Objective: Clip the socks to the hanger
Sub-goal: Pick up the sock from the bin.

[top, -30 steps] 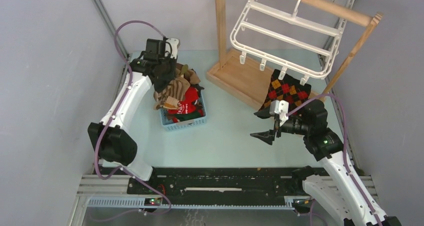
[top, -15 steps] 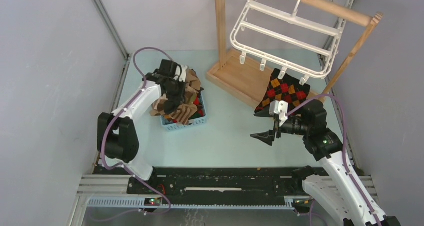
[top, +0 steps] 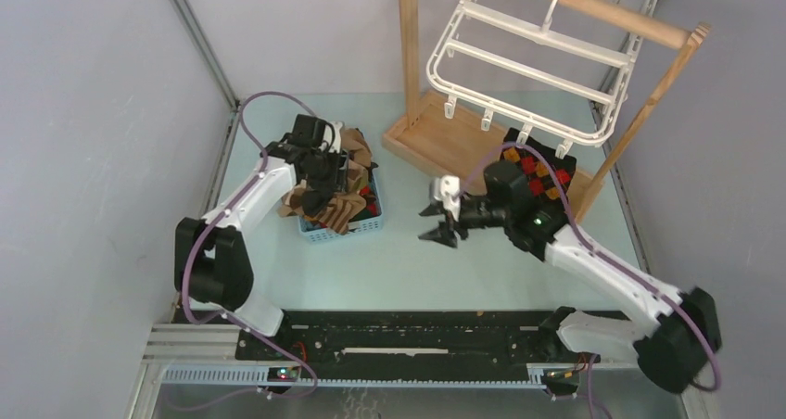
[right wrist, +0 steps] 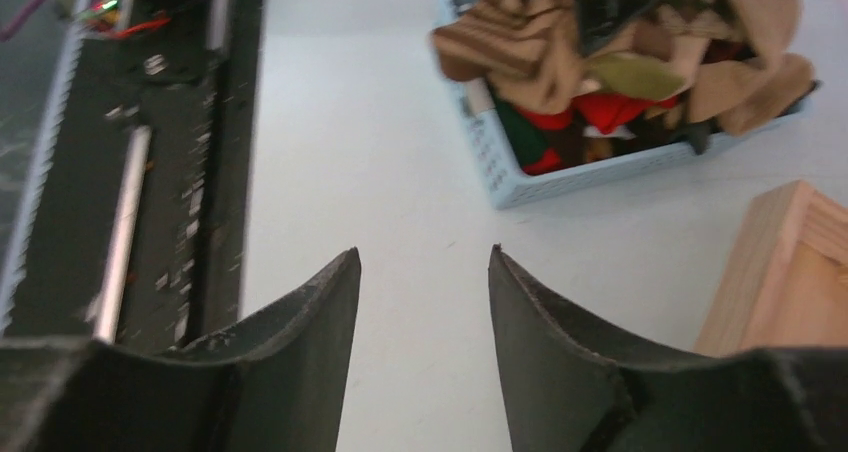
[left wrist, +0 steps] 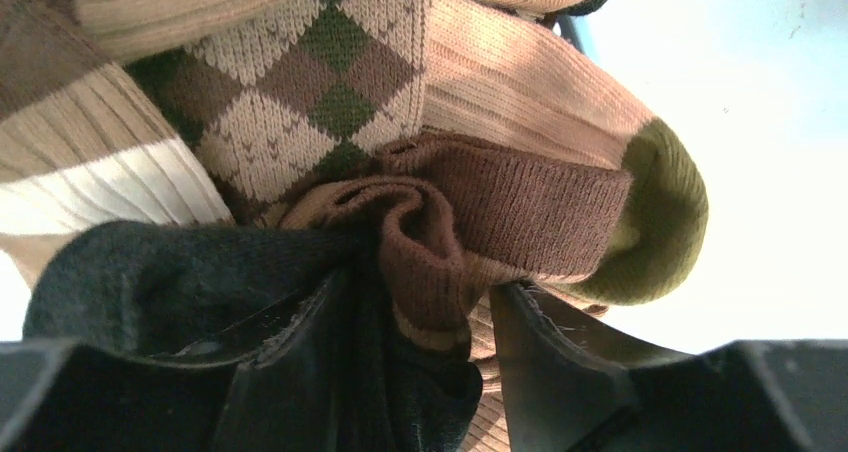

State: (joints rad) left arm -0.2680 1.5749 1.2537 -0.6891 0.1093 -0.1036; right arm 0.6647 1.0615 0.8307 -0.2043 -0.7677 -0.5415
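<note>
The white hanger [top: 533,53] hangs by its hook on the wooden rail. A black argyle sock [top: 540,166] hangs from a clip on its lower edge, partly hidden by my right arm. Several brown, tan and red socks [top: 345,171] are piled in the blue basket [top: 338,233]. My left gripper [top: 318,185] is down in that pile, its jaws half open around a bunched brown sock cuff [left wrist: 430,262], with a black sock [left wrist: 150,282] against one finger. My right gripper [top: 434,222] is open and empty over bare table between basket and stand; its fingers [right wrist: 310,312] stand wide apart.
The tan wooden stand has a flat base [top: 445,146] behind the right gripper, an upright post [top: 408,39] and a round rail [top: 593,6]. In the right wrist view the basket [right wrist: 500,167] and the stand's base corner [right wrist: 790,262] lie ahead. A black rail [top: 408,331] runs along the near edge.
My left gripper came down and toward the near edge with the brown socks onto the basket pile. My right arm swung left from beside the argyle sock toward the table's middle.
</note>
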